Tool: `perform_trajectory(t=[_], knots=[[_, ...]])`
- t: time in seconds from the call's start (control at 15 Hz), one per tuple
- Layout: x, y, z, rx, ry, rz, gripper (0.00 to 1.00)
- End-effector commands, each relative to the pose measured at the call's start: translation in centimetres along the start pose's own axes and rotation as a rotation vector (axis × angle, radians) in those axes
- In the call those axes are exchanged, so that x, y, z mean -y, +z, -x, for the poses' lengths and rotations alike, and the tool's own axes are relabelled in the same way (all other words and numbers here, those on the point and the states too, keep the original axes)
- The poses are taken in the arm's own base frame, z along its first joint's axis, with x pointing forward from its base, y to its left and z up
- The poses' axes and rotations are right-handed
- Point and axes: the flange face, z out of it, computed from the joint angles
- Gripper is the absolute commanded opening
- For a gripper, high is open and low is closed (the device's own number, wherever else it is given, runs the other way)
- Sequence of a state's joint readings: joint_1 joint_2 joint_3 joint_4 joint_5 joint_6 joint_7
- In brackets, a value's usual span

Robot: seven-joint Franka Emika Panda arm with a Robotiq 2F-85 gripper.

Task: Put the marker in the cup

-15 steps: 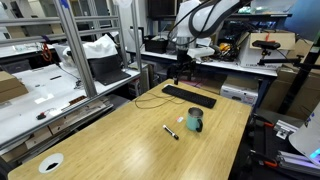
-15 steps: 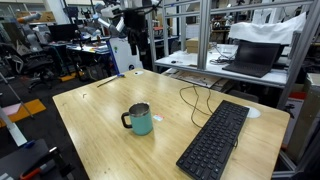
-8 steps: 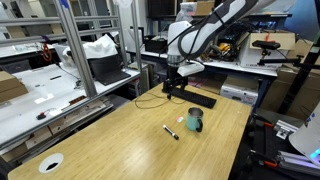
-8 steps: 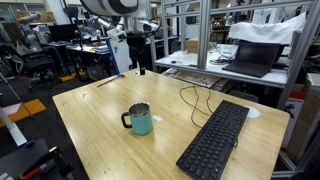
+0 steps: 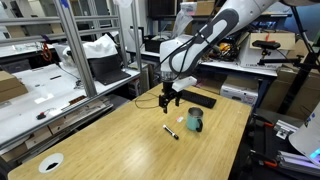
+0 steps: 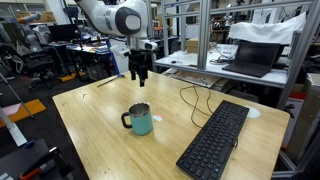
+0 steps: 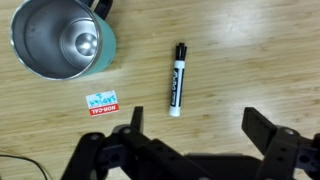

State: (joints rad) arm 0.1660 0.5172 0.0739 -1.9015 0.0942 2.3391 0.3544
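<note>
The marker, dark with a white end, lies flat on the wooden table; in an exterior view it lies just beside the cup. The teal-green cup stands upright and empty, and also shows in the other exterior view and at the top left of the wrist view. My gripper hangs above the table, pointing down, open and empty; it also shows in an exterior view. In the wrist view its jaws are spread wide, with the marker just beyond them. I cannot make out the marker in the exterior view that shows the cup's handle.
A long black keyboard lies behind the cup, also seen in an exterior view. A black cable runs across the table. A white disc sits near the front corner. A small sticker lies by the cup.
The arm has come mostly straight down, with a small sideways shift, so the gripper now hangs over the marker and cup. The marker and cup have not moved.
</note>
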Motion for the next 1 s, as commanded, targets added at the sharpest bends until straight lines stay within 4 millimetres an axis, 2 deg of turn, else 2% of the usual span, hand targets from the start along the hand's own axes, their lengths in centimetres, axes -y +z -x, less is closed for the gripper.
perform_trajectory(t=[0.0,0.13,0.67,0.93], knots=[[0.4,0.5,-0.1,0.006,-0.014,0.001,1.00],[0.6,1.2,-0.2,0.013,-0.029,0.003,1.00],[0.7,1.0,-0.4,0.008,-0.034,0.000,1.00],[2.5,2.6,0.6,-0.123,-0.034,0.017,1.00]])
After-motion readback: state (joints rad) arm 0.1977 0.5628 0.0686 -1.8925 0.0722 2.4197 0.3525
